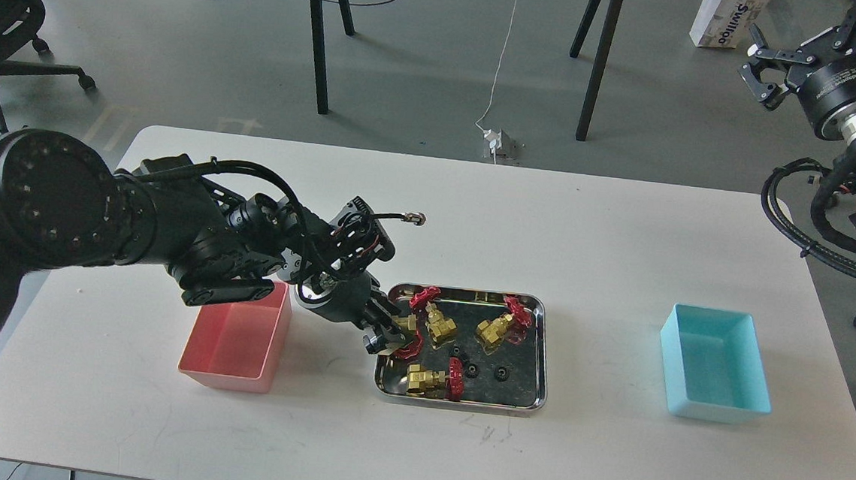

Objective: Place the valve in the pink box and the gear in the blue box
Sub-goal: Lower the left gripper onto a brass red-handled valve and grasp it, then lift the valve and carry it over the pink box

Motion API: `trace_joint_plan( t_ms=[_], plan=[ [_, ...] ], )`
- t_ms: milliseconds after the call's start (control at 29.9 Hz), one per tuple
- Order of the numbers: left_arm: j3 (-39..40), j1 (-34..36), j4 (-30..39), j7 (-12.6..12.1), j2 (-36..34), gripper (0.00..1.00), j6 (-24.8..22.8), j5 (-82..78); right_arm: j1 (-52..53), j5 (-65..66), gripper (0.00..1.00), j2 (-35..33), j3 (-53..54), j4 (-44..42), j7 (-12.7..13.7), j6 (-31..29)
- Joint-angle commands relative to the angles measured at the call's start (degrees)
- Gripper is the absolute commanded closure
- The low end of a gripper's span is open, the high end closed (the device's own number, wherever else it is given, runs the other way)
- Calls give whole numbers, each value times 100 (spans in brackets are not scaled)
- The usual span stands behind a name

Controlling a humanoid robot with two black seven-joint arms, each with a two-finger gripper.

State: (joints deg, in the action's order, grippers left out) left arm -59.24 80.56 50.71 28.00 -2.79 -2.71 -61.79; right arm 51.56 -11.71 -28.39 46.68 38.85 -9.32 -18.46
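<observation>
My left gripper (385, 335) is shut on a brass valve (407, 327) with a red handwheel, at the left rim of the steel tray (543, 353). Three more valves lie in the tray: one at the back left (437, 323), one at the back right (499, 328), one at the front (427, 379). Small black gears (471, 370) lie between them. The pink box (236, 339) stands empty left of the tray, partly under my left arm. The blue box (713, 365) stands empty at the right. My right gripper (765, 68) is open, raised off the table at the top right.
Chair and table legs, cables and a power adapter (497, 141) are on the floor behind the white table (624, 231). A cable with a metal plug (416, 218) sticks out from my left wrist. A cardboard box (722, 19) stands on the floor near the right arm.
</observation>
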Motion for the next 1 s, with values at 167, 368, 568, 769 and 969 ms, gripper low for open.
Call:
trace_joint_plan(
  t_ms=[167, 368, 568, 769, 969],
  plan=[
    [0, 4, 9, 0, -2, 80, 112, -18, -67, 2, 1, 0, 8, 0, -8, 1],
    [17, 48, 53, 0, -46, 90, 113, -18, -84, 2, 1, 0, 8, 0, -8, 1],
    [114, 346, 211, 0, -300, 91, 104, -35, -84, -7, 1, 0, 8, 0, -8, 9],
    [272, 979, 1151, 0, -731, 91, 86, -35, -58, -7, 1, 0, 26, -9, -8, 18],
    [281, 1664, 2012, 0, -1450, 90, 95, -114, 459, -16, 1, 35, 35, 0, 18, 526]
  ],
)
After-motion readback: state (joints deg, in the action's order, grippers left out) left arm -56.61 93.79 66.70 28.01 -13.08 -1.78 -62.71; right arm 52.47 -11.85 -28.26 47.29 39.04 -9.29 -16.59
